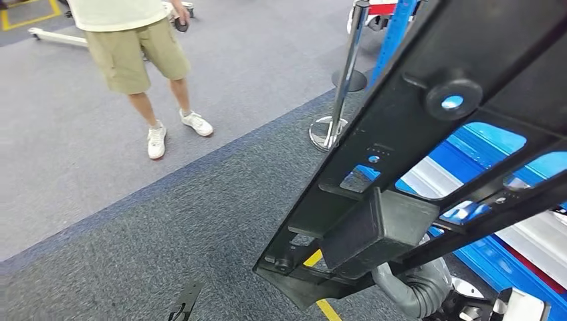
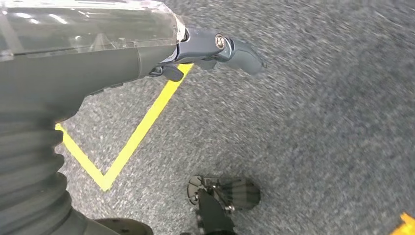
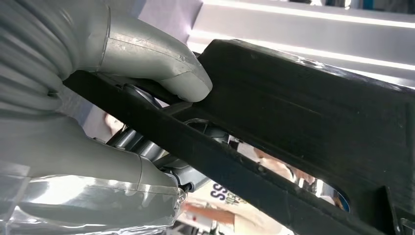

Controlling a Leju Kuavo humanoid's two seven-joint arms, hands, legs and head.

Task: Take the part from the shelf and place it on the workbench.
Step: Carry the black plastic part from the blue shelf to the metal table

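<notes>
One part (image 1: 428, 140) fills right of head frame, over carpet (image 1: 167, 221) | right hand (image 3: 122, 98) grips part, thumb on top | left hand (image 2: 147, 58) holds nothing, fingers apart | person (image 1: 134, 47) upper left

Head high; wrist views close.

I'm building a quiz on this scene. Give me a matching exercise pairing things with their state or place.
Things:
1. black part
2. left hand
3. stanchion post
4. person

States:
A. stands on the lighter carpet
B. hangs above the floor, holding nothing
C. gripped by the right hand
D. upright on a round chrome base

Pairs: 1-C, 2-B, 3-D, 4-A
</notes>
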